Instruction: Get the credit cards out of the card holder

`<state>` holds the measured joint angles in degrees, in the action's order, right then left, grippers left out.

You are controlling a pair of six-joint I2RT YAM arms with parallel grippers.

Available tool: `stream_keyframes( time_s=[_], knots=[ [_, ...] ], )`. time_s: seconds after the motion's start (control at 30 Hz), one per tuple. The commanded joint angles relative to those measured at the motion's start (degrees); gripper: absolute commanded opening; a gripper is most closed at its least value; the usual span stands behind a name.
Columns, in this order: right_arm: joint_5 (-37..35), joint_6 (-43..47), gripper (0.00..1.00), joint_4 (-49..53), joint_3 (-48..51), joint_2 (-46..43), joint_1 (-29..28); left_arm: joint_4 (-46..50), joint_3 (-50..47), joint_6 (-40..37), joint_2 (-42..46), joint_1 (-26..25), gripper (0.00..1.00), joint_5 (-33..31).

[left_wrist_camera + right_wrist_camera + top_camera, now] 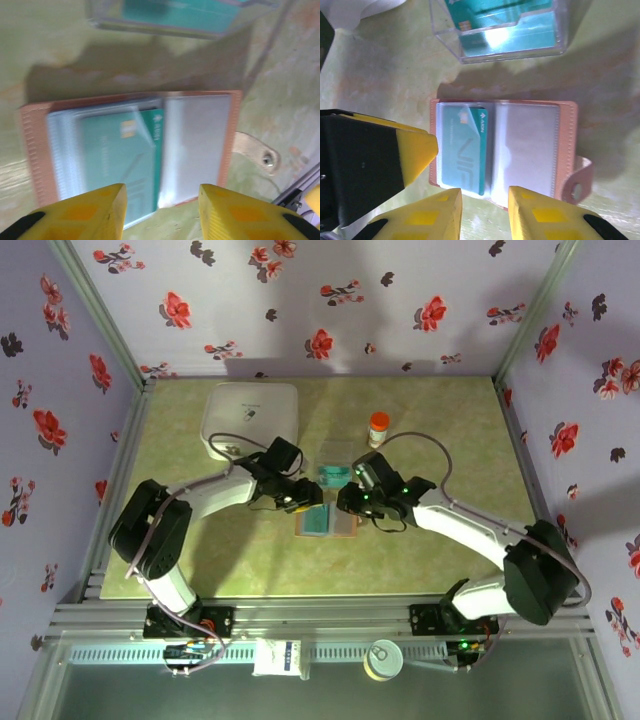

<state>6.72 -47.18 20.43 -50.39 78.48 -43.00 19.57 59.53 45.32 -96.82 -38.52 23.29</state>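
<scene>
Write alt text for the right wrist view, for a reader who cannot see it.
An open tan card holder lies on a green table, a teal card in its left pocket. Two yellow fingers stand apart at its near edge; behind it, a clear tray holds more cards.

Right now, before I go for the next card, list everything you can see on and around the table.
card holder: one, tan-brown, lying open at the table's centre
credit card: one visible, teal, in the holder's left-hand pocket
clear tray: one, transparent, just beyond the holder
tray cards: count unclear, teal, inside the clear tray
white box: one, white, far left part of the table
bottle: one, orange cap, far side, right of the tray
table: one, yellow-green
left gripper: one, yellow fingers, open, over the holder's near edge
right gripper: one, yellow fingers, open, over the holder's near edge
</scene>
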Motion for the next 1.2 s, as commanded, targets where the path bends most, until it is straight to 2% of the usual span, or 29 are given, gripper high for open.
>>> stream_keyframes(
  time_s=[0.0, 0.53, 0.93, 1.17],
  knots=[
    [1.24, -0.99, 0.31, -1.63, -2.63, 2.38, -1.00, 1.53, -1.98, -1.79, 3.03, 1.29, 0.40, -1.15],
    [4.35, -0.56, 0.31, -3.27, -6.55, 11.43, -2.82, 0.79, -5.21, -1.95, 4.36, 3.67, 0.30, -1.41],
    [8.76, -2.11, 0.31, -8.80, -5.42, 14.85, -3.05, 0.66, -5.21, -2.56, 2.29, 3.69, 0.14, -0.67],
    [10.17, -2.92, 0.31, -11.11, -5.37, 18.22, -3.03, 0.37, -5.51, -2.53, 1.37, 3.63, 0.12, 0.56]
  ],
)
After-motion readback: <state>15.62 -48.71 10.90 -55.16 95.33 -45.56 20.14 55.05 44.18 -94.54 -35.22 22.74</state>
